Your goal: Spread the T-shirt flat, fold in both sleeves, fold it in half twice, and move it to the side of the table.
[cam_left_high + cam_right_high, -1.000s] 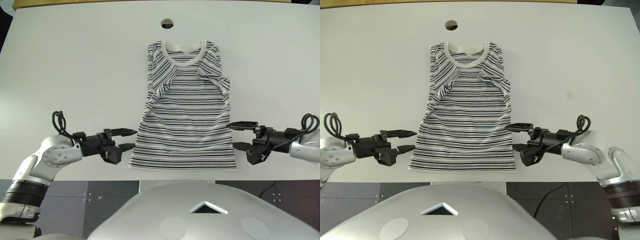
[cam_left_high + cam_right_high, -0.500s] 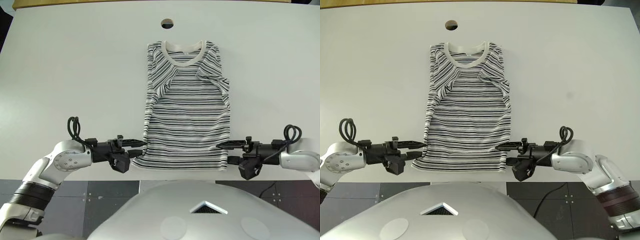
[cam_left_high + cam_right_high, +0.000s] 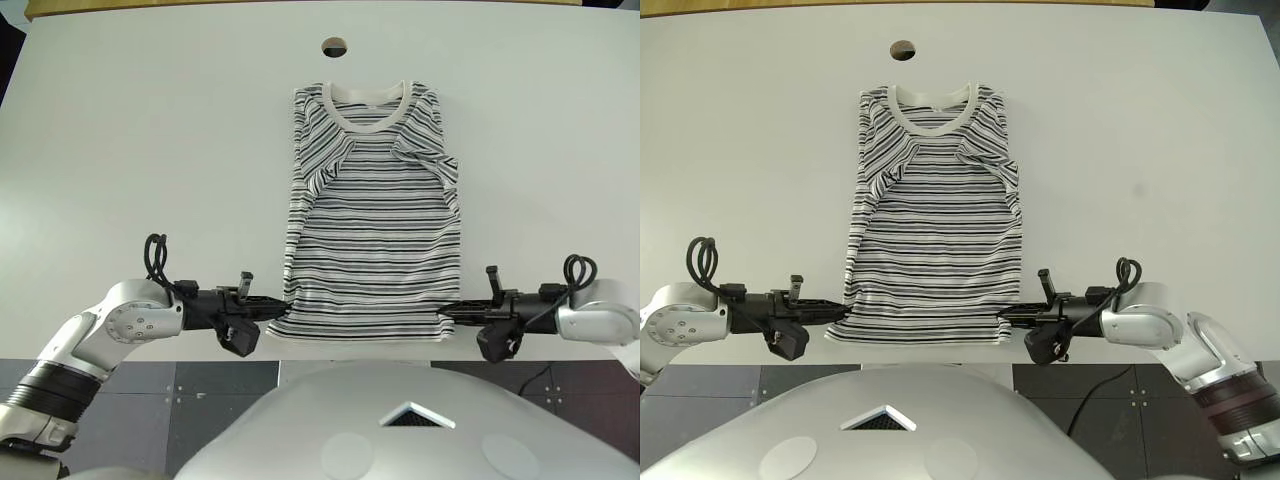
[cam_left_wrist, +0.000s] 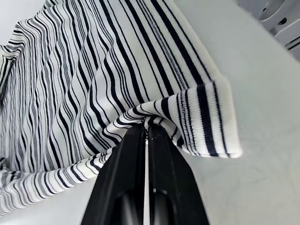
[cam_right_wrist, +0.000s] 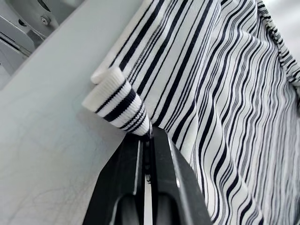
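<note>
Moved inward now, left gripper and right gripper each pinch closed on a T-shirt hem corner.

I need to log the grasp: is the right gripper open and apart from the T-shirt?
No, the right gripper is shut on the lower hem corner of the T-shirt, the striped cloth pinched in it.

The black-and-white striped T-shirt lies flat, sleeves folded in. Its hem corners pucker, one nipped by the left pincer, one by the right pincer. Its white collar lies farthest from both.
</note>
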Robot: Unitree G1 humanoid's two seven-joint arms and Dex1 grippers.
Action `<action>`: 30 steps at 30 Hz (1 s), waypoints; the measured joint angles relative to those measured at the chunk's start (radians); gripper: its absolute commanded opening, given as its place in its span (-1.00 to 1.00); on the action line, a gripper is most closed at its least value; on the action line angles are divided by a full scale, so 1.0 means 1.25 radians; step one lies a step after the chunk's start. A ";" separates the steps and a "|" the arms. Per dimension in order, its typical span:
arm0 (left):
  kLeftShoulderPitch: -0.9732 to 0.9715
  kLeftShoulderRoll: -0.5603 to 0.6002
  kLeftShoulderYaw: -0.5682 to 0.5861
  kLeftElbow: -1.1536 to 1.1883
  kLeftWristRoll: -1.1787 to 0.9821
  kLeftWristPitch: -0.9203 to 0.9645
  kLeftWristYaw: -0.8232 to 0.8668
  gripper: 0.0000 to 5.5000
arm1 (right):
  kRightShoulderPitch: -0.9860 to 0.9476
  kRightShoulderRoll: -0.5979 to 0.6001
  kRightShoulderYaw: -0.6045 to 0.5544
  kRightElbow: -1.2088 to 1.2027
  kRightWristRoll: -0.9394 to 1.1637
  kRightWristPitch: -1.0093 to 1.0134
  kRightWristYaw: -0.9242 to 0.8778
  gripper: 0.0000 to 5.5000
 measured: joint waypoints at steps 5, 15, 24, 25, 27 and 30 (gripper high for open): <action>0.066 0.101 -0.018 -0.033 -0.250 0.156 -0.172 -0.96 | 0.106 -0.097 0.001 -0.114 0.274 0.234 0.153 -0.95; 0.101 0.102 0.075 -0.197 -0.534 0.358 -0.255 -0.96 | 0.117 -0.065 -0.126 -0.180 0.499 0.344 0.199 -0.95; -0.197 -0.147 0.139 -0.099 -0.513 0.636 -0.015 -0.96 | -0.164 0.140 -0.171 -0.010 0.382 0.502 -0.005 -0.95; -0.219 -0.167 0.138 -0.083 -0.498 0.668 0.004 -0.96 | -0.194 0.159 -0.169 0.009 0.365 0.528 -0.023 -0.95; -0.267 -0.205 0.130 -0.047 -0.468 0.743 0.039 -0.96 | -0.241 0.185 -0.155 0.035 0.345 0.599 -0.038 -0.95; -0.319 -0.256 0.109 0.002 -0.427 0.828 0.074 -0.96 | -0.297 0.222 -0.142 0.064 0.337 0.689 -0.044 -0.95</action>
